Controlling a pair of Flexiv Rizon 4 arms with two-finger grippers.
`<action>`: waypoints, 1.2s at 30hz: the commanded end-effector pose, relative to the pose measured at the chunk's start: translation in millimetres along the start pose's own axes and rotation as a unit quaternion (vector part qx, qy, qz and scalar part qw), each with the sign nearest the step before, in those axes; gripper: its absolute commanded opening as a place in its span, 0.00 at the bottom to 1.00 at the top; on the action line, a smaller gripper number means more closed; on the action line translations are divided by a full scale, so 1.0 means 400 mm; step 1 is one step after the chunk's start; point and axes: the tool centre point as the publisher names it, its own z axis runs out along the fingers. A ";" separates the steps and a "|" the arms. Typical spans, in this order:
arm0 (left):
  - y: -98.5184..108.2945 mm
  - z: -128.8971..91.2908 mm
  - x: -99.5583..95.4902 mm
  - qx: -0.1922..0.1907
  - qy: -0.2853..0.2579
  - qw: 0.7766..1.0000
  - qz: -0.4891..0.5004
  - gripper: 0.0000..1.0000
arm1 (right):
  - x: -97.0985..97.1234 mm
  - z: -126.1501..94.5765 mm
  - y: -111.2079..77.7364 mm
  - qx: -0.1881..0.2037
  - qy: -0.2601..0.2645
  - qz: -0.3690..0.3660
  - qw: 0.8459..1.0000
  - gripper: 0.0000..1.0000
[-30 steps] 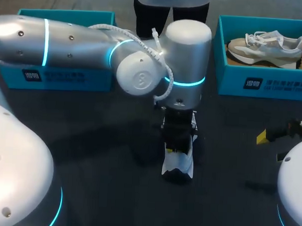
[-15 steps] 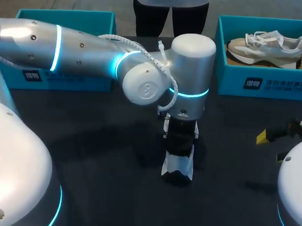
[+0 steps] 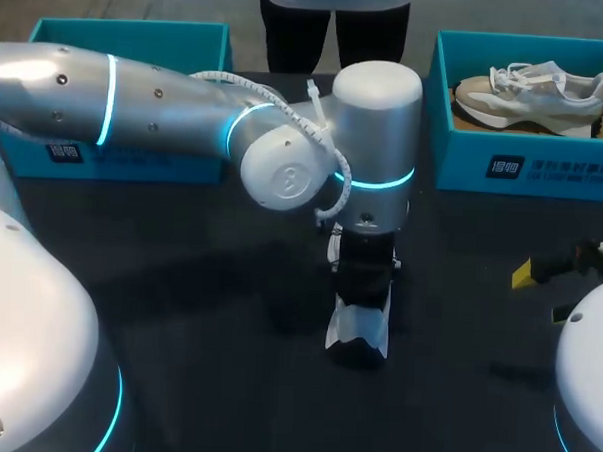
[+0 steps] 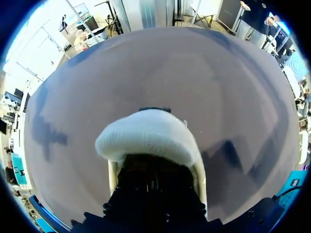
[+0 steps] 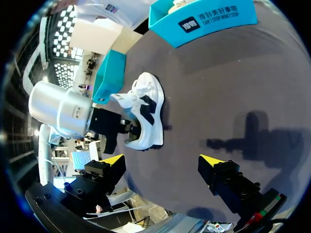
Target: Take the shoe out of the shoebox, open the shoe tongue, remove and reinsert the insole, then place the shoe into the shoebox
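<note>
The left hand (image 3: 363,289) is sunk fingers-first into the opening of the white sneaker (image 3: 357,329), which stands on its sole near the middle of the dark surface (image 3: 178,311), well apart from both boxes. The fingers are buried inside the shoe, nearly shut, so I cannot tell whether they are pinched on anything, be it insole or tongue. That is the main risk, as I judge it: if the hand lifts with only a weak pinch on the insole, the insole may slip free halfway, or the whole sneaker may ride up with it and tip over. The right hand (image 5: 162,160) hangs off to the side, well apart from the sneaker, its yellow fingers wide apart with nothing between them, so nothing pins the shoe down. A sideways drag could also slide it across the surface. The teal shoebox (image 3: 184,166) at the far left stands open, while the other shoebox (image 3: 465,153) at the far right holds a beige sneaker (image 3: 533,91)
</note>
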 end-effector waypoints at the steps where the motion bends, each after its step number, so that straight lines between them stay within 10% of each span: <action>1: 0.003 -0.016 0.004 -0.002 -0.001 1.000 0.001 0.14 | 0.002 -0.003 -0.005 -0.001 -0.002 0.001 1.000 1.00; 25: 0.030 -0.124 0.005 -0.018 -0.030 0.999 -0.003 0.09 | 0.002 -0.003 -0.005 -0.001 -0.002 0.001 1.000 1.00; 36: 0.006 -0.064 0.017 0.001 -0.005 1.000 0.008 0.00 | 0.002 -0.003 -0.005 -0.001 -0.002 0.001 1.000 1.00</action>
